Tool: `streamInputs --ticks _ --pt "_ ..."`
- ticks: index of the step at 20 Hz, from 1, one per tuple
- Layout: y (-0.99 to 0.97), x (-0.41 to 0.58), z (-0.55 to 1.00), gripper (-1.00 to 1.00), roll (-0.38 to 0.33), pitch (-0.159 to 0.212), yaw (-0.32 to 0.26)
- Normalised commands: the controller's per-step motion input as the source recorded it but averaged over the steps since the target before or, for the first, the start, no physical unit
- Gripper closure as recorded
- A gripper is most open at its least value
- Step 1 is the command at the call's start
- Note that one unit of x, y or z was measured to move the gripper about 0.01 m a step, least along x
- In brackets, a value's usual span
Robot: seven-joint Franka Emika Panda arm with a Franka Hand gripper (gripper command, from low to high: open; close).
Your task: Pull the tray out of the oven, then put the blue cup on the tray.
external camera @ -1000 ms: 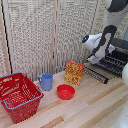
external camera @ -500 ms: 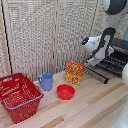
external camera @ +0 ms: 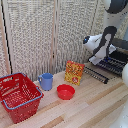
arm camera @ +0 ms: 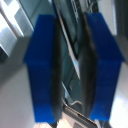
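Our gripper [arm camera: 70, 70] is still closing at the tray [external camera: 114, 64] at the oven [external camera: 120, 47], pull not yet begun; the cup [external camera: 46, 81] waits untouched on the table [external camera: 95, 107].

No words, brands or numbers can be read in either view. The orange-yellow box [external camera: 74, 72], standing on the surface down and toward the exterior view's left of the claw [external camera: 90, 61], bears a printed front too blurred to read.
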Motion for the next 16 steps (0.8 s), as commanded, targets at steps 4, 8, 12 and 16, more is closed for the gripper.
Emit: streamInputs --ticks 4,8,12,16 --pt "0.35 -0.006 0.0 1.0 0.067 -0.028 -0.129" --pt "0.51 0.0 0.02 1.0 0.227 -0.068 -0.155" --pt "0.53 0.0 0.12 1.0 0.298 -0.082 -0.117" --pt "0.58 0.031 0.08 1.0 0.31 -0.076 -0.079"
